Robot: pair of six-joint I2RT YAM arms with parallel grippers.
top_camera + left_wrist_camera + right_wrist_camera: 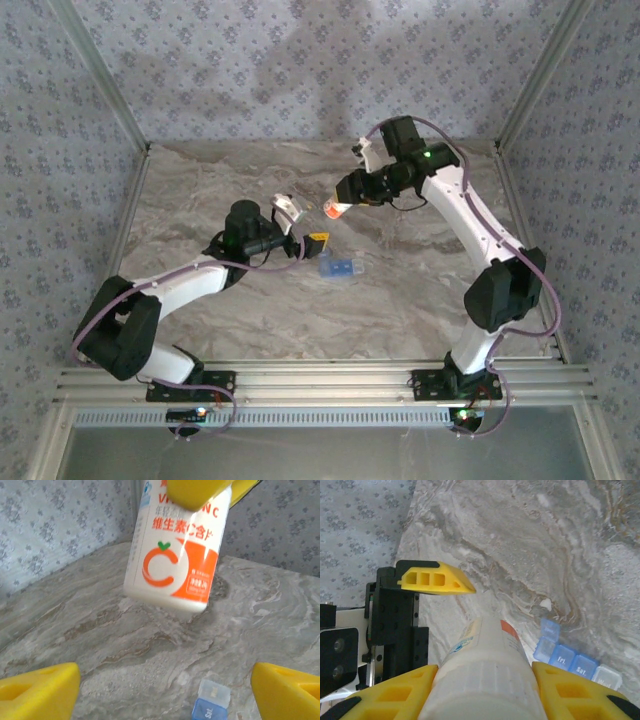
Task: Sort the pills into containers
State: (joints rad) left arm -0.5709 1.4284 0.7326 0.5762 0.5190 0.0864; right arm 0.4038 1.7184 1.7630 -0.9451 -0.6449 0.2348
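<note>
1. Right gripper (482, 692) is clamped around the upper end of the white-and-orange bottle (175, 555), holding it tilted above the table. I cannot tell whether the cap is on.
2. The pill box (575, 662) lies flat on the marbled table (420, 290) near the bottle, not touching it. At least one end lid is flipped up, and no pills are clearly visible.
3. Judging by looks, the box is light, thin plastic that will skid easily, and its hinges are flimsy. Pinch it across its long walls, clear of the lids.
4. The left gripper (165, 680) hangs beside the box with its fingers spread wide and empty, facing the bottle.
</note>
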